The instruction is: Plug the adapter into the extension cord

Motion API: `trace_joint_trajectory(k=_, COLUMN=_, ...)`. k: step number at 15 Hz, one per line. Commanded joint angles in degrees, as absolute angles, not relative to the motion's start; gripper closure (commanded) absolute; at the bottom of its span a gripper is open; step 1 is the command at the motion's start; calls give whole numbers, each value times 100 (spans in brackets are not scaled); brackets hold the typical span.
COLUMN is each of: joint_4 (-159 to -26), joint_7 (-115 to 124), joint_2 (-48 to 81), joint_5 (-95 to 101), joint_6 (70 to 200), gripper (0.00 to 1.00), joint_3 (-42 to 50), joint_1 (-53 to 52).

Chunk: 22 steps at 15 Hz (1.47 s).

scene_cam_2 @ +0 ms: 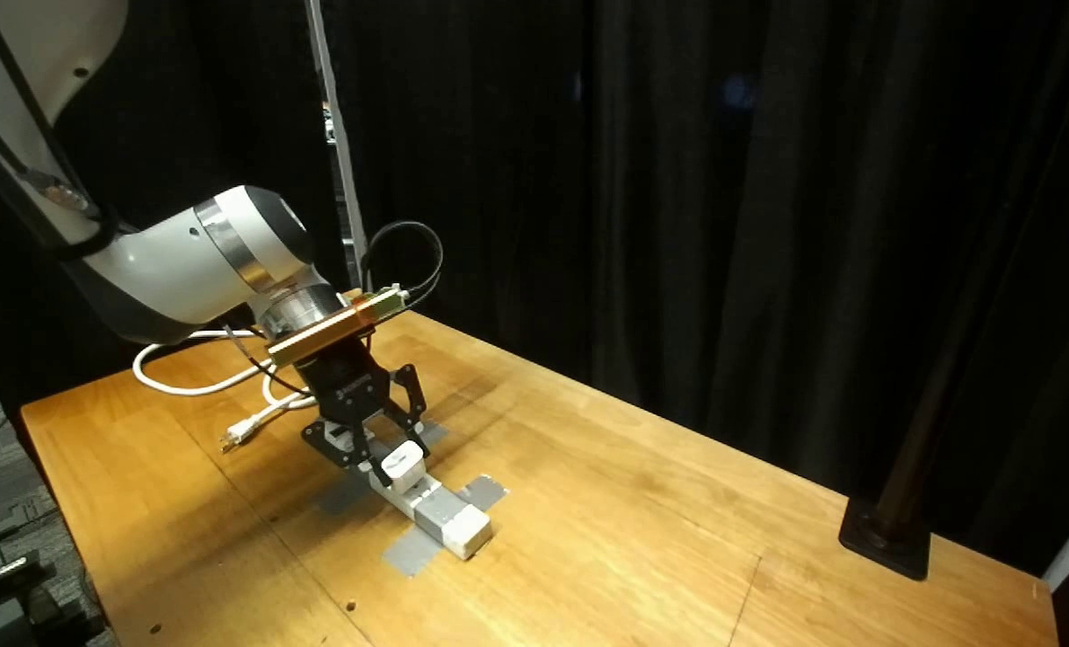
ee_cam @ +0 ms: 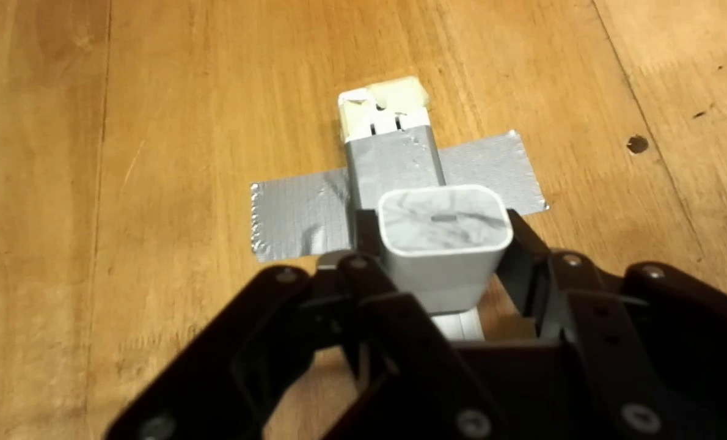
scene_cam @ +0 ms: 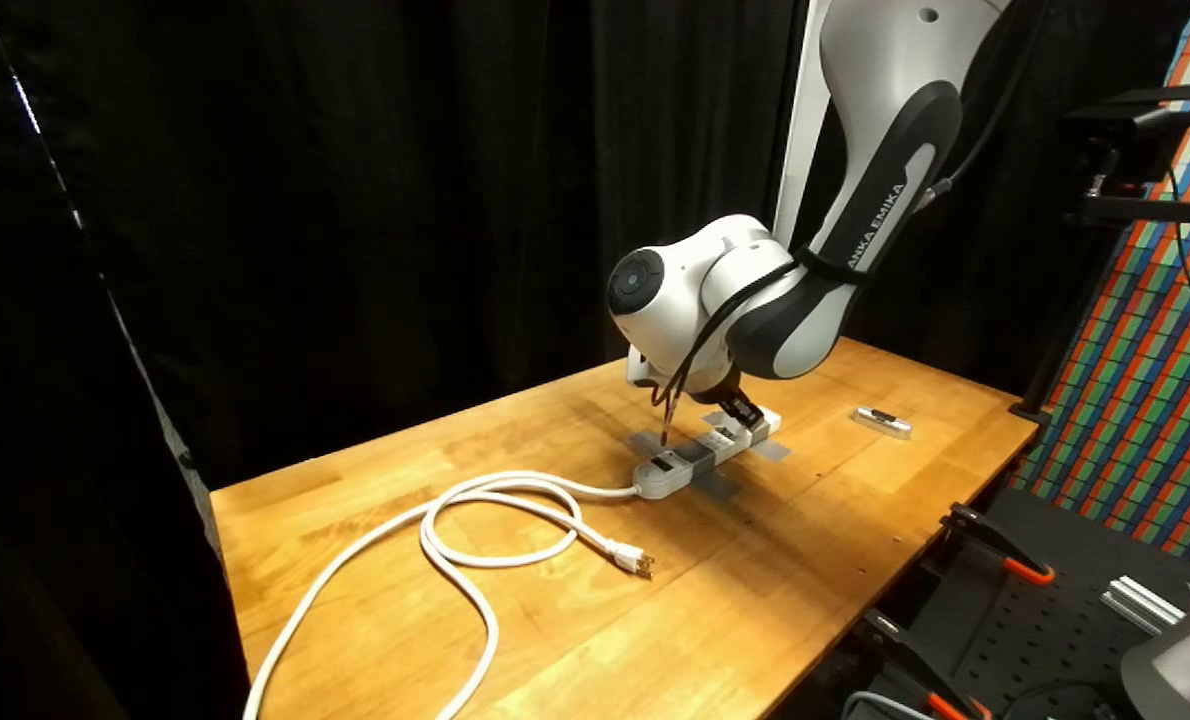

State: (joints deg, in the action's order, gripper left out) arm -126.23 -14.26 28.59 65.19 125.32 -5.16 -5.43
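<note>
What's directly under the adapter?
The extension cord runs beneath the adapter, whose body hides any prongs and sockets directly below; whether it is plugged in can't be seen.

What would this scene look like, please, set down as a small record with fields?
End effector: closed on the adapter
Adapter position: over the extension cord; whether plugged in, cannot tell
Extension cord fixing: strapped to the table with gray tape
Cable: white, looped on the table, its plug lying unconnected
Also on table: small silver-and-black bar, apart from the extension cord
</note>
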Motion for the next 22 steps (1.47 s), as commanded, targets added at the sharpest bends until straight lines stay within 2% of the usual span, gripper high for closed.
trace_joint_trajectory(k=1, joint_4=-12569, joint_7=-1694, joint_2=2969, joint_5=6588, joint_6=12350, gripper=77, joint_3=-604, joint_1=-601)
trace_joint_trajectory(k=11, joint_4=-12575, joint_7=-2346, joint_2=3130, joint_5=6694, joint_6=12018, gripper=77, joint_3=-829, joint_1=-666)
trace_joint_trajectory(k=22, joint_4=-12644, joint_7=-1964, joint_2=3209, joint_5=6867, joint_6=11820, gripper=77, joint_3=-881, joint_1=-727)
